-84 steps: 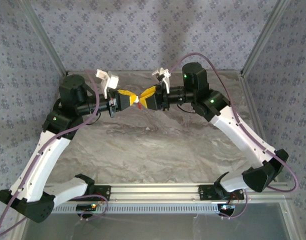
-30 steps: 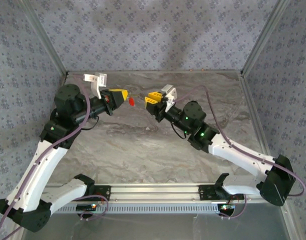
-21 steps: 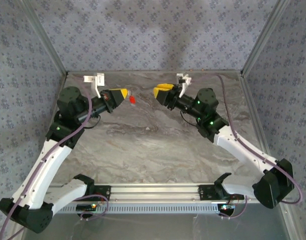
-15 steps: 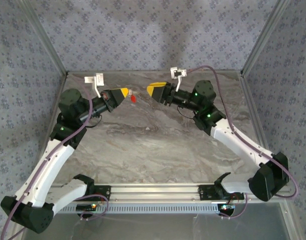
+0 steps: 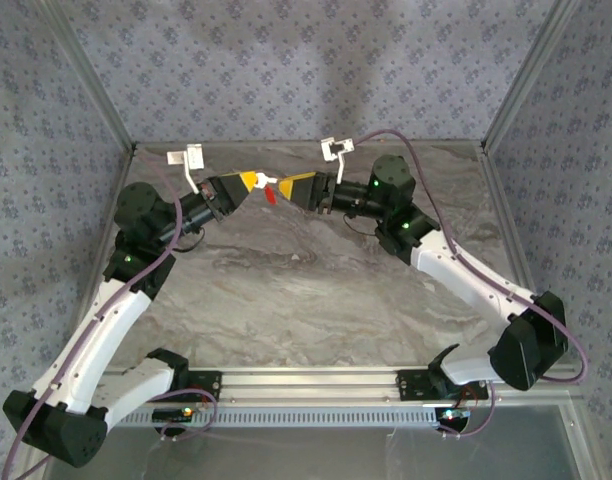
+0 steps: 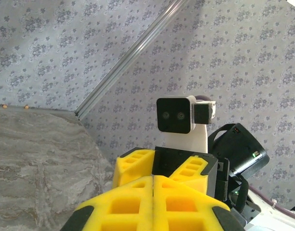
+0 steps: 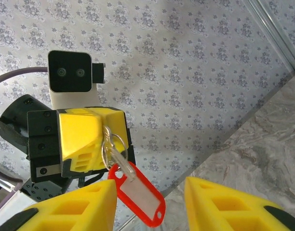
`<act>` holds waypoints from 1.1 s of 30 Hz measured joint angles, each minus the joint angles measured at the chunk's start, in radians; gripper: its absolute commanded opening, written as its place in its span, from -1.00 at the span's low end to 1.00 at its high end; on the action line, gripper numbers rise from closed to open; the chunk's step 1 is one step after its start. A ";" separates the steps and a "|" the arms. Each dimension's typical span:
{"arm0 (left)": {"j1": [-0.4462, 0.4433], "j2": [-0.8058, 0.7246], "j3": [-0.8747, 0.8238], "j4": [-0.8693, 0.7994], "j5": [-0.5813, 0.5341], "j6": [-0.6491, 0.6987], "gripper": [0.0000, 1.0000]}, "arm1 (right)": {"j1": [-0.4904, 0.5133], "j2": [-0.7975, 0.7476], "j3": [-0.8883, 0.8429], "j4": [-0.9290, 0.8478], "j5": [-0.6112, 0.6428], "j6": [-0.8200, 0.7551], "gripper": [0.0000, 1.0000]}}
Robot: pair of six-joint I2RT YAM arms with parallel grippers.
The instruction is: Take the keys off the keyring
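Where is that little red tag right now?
In the overhead view the red tag hangs above the far side of the table, dangling from the shut left gripper, with the open right gripper just beside it.

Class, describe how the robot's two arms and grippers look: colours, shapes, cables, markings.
The left arm and right arm have white links between black joint housings with small green lights. A purple cable trails along each. The left gripper and right gripper have yellow wedge-shaped fingers with hollow cells, on black bodies, each carrying a white camera mount.
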 measured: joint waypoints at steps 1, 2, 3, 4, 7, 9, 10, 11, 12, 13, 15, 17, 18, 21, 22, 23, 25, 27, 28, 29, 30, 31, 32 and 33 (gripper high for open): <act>0.000 0.000 -0.001 0.003 0.003 -0.004 -1.00 | 0.001 0.001 0.000 0.001 0.000 0.002 -0.14; 0.000 0.000 -0.003 0.010 0.005 -0.007 -1.00 | 0.002 0.002 0.000 0.003 0.000 0.006 -0.15; 0.000 0.000 -0.006 0.018 0.007 -0.011 -1.00 | 0.002 0.003 0.000 0.006 0.000 0.008 -0.16; 0.000 0.000 -0.010 0.023 0.008 -0.014 -1.00 | 0.002 0.004 0.000 0.010 0.001 0.011 -0.18; 0.000 0.000 -0.023 0.032 0.011 -0.021 -1.00 | 0.004 0.008 0.002 0.030 0.002 0.023 -0.21; 0.000 0.000 -0.029 0.035 0.011 -0.023 -1.00 | 0.006 0.010 0.004 0.039 0.003 0.030 -0.28; 0.000 0.000 -0.030 0.036 0.011 -0.023 -1.00 | 0.006 0.010 0.004 0.045 0.003 0.033 -0.30; 0.000 0.000 -0.032 0.037 0.011 -0.023 -1.00 | 0.008 0.010 0.006 0.047 0.004 0.035 -0.38; 0.000 0.000 -0.032 0.037 0.011 -0.023 -1.00 | 0.009 0.010 0.009 0.049 0.003 0.036 -0.43; 0.000 0.000 -0.032 0.037 0.011 -0.023 -1.00 | 0.010 0.011 0.012 0.050 0.004 0.039 -0.47; 0.000 0.000 -0.033 0.039 0.011 -0.023 -1.00 | 0.013 0.013 0.021 0.053 0.004 0.042 -0.57; 0.000 0.000 -0.034 0.042 0.011 -0.023 -1.00 | 0.016 0.017 0.032 0.053 0.004 0.042 -0.68; 0.000 0.000 -0.034 0.044 0.011 -0.023 -1.00 | 0.017 0.021 0.036 0.053 0.004 0.044 -0.76; 0.003 -0.002 -0.036 0.044 0.005 -0.023 -1.00 | 0.019 0.028 0.048 0.052 0.003 0.048 -0.89; 0.007 -0.002 -0.041 0.044 0.003 -0.023 -1.00 | 0.021 0.028 0.053 0.050 0.001 0.048 -0.94; 0.008 -0.002 -0.045 0.045 0.003 -0.023 -1.00 | 0.022 0.028 0.060 0.043 0.001 0.046 -1.00; 0.008 -0.006 -0.046 0.043 0.000 -0.022 -1.00 | 0.023 0.028 0.072 0.013 0.004 0.040 -1.00; 0.008 -0.010 -0.046 0.035 -0.003 -0.019 -0.88 | 0.024 0.028 0.092 -0.031 0.007 0.027 -1.00; 0.008 -0.011 -0.046 0.027 -0.008 -0.016 -0.79 | 0.024 0.028 0.104 -0.059 0.011 0.020 -1.00; 0.008 -0.013 -0.046 0.013 -0.010 -0.010 -0.61 | 0.024 0.028 0.121 -0.102 0.013 0.005 -1.00; 0.008 -0.017 -0.046 -0.004 -0.016 0.003 -0.46 | 0.024 0.028 0.140 -0.147 0.018 -0.013 -1.00; 0.008 -0.021 -0.046 -0.025 -0.017 0.013 -0.43 | 0.023 0.028 0.160 -0.200 0.023 -0.032 -1.00; 0.011 -0.026 -0.046 -0.044 -0.020 0.020 -0.40 | 0.023 0.028 0.180 -0.249 0.025 -0.048 -1.00; 0.017 -0.033 -0.045 -0.070 -0.021 0.037 -0.35 | 0.020 0.030 0.210 -0.317 0.031 -0.069 -1.00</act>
